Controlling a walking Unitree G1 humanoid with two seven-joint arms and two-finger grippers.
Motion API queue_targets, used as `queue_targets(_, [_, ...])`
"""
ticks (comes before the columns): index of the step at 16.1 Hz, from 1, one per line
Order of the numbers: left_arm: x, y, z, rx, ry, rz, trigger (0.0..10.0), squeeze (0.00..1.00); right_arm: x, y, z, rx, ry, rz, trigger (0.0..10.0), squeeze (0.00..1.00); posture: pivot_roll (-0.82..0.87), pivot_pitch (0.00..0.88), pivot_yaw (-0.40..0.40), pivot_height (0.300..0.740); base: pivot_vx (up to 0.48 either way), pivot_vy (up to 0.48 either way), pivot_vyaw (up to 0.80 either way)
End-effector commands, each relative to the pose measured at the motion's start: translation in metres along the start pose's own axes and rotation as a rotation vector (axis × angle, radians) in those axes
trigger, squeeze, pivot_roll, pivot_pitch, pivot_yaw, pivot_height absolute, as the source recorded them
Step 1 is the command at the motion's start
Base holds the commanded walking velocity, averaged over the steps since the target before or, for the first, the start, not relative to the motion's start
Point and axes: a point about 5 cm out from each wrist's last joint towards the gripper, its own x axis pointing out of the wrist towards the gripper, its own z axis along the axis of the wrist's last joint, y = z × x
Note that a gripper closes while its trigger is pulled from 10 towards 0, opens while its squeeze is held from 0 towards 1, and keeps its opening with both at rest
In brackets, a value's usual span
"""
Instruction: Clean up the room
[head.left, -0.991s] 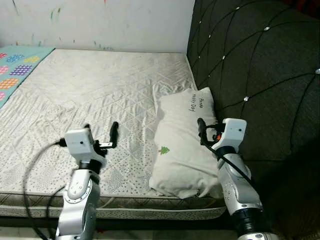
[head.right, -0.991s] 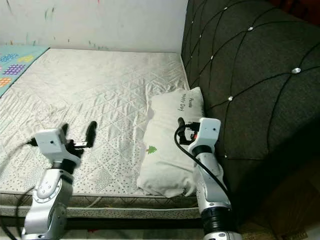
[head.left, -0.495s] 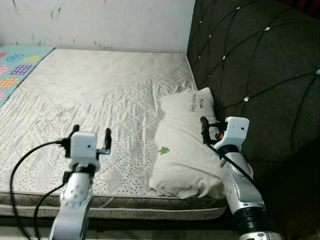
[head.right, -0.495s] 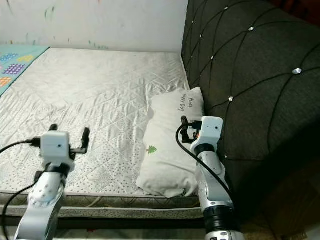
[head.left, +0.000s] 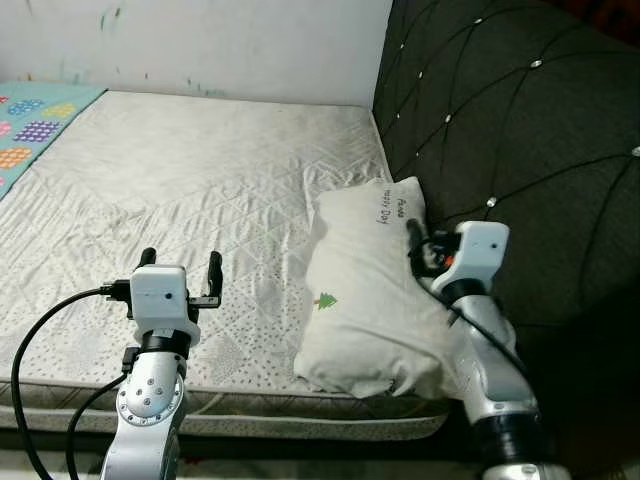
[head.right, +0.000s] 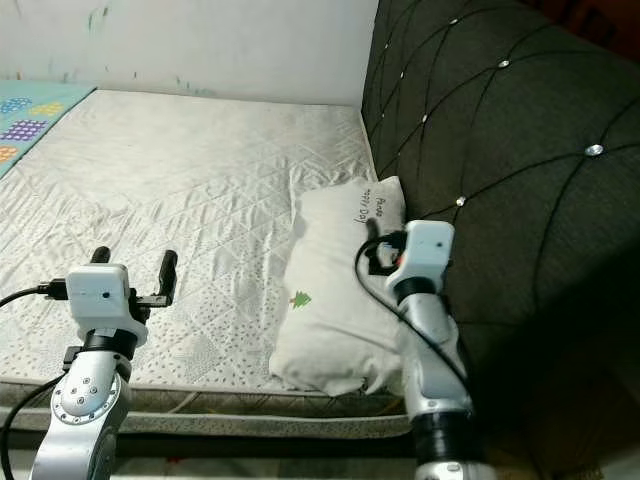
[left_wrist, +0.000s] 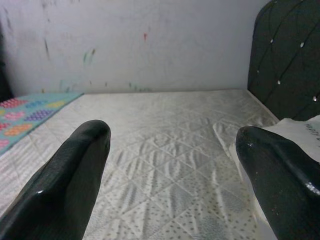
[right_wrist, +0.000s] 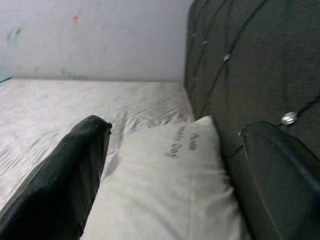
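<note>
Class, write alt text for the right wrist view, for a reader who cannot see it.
Two open black fingers of the right gripper frame a white pillow with small dark lettering, lying on a quilted white mattress. The pillow lies next to a dark tufted headboard, and a pale wall stands behind the bed.

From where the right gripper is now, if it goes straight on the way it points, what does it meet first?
Most likely the pillow. The right gripper is open, and the pillow lies between and just ahead of its fingers, against the dark headboard. Depth is unclear, so it may pass just above the pillow.
</note>
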Motion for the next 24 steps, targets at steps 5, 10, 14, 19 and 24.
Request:
queue_targets(5, [0.0002,0.0059,0.0020,-0.090,0.037,0.032,10.0,0.00,-0.0093,-0.0033,-0.0041,-0.020,0.032,0.005,10.0,1.00,0.01,0.018,-0.073,0.740,0.000,0.000,-0.80])
queue_targets(10, [0.0005,0.0036,0.0030,-0.098,0.049,-0.001,10.0,0.00,-0.0103,-0.0019,-0.0028,-0.019,0.042,0.011,10.0,0.97,0.00,0.030,-0.072,0.740,0.000,0.000,-0.36])
queue_targets(14, [-0.0003,0.0046,0.0035,-0.097,0.056,-0.005,10.0,0.00,-0.0129,-0.0002,-0.0050,-0.019,0.059,0.020,10.0,0.09,0.00,0.041,-0.069,0.740,0.000,0.126,0.00])
queue_targets(19, [-0.0003,0.0037,0.0036,-0.094,0.064,-0.013,10.0,0.00,-0.0131,0.0008,-0.0053,-0.018,0.067,0.027,10.0,0.00,0.00,0.046,-0.068,0.740,0.000,0.311,0.00])
queue_targets(24, [-0.0004,0.0031,0.0039,-0.098,0.068,-0.013,10.0,0.00,-0.0131,0.0007,-0.0058,-0.023,0.074,0.032,10.0,0.00,0.00,0.050,-0.071,0.740,0.000,0.326,0.00])
